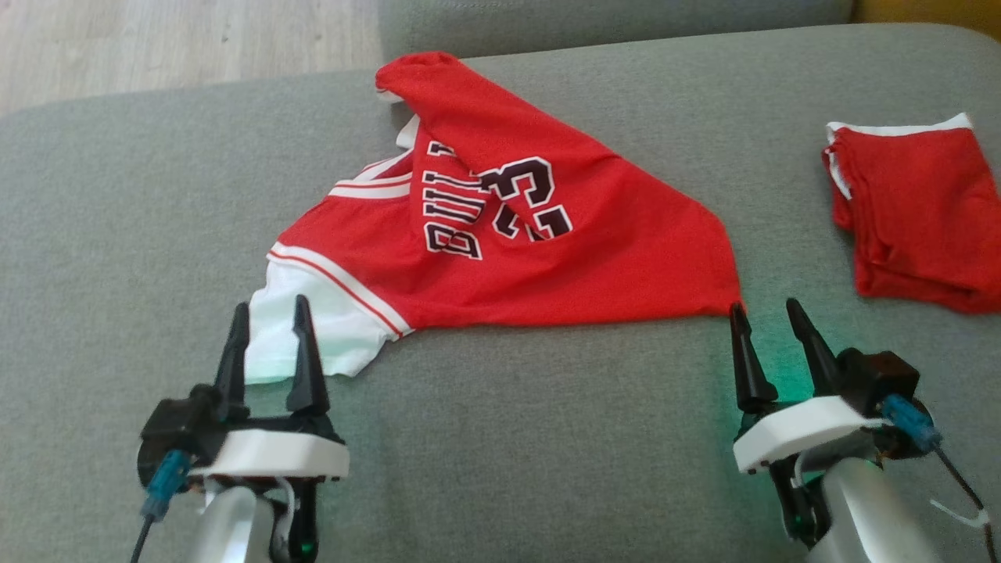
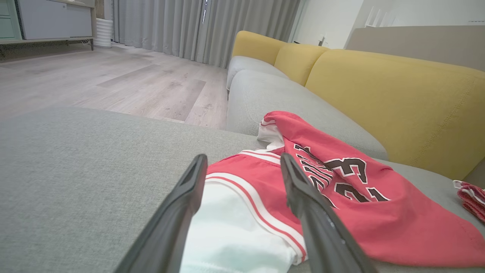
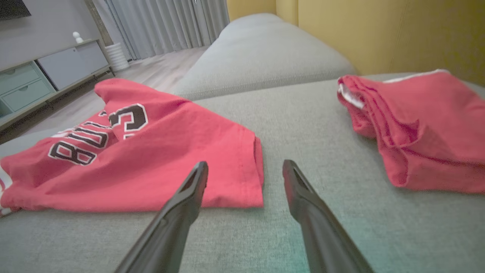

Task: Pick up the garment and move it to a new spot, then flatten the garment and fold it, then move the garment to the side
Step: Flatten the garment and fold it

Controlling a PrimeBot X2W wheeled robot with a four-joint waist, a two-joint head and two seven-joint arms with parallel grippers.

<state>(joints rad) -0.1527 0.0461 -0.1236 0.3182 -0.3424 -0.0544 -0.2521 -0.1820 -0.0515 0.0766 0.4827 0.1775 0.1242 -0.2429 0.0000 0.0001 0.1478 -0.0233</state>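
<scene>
The garment (image 1: 547, 250) is a red jersey with dark lettering, white trim and a white sleeve, lying loosely folded on the grey sofa seat (image 1: 508, 438). My left gripper (image 1: 270, 313) stands open at the jersey's near left end, its fingers straddling the white sleeve (image 1: 313, 328). In the left wrist view the garment (image 2: 341, 204) lies past the open left gripper (image 2: 242, 161), the white part between the fingers. My right gripper (image 1: 766, 309) is open at the jersey's near right corner, holding nothing. In the right wrist view that corner of the garment (image 3: 170, 163) shows between the right gripper's open fingertips.
A second red folded cloth (image 1: 923, 211) lies on the seat at the far right, also the red cloth (image 3: 424, 129) in the right wrist view. Yellow sofa backrests (image 2: 398, 102) rise behind the seat. Wooden floor (image 1: 156, 47) lies beyond the seat's far left edge.
</scene>
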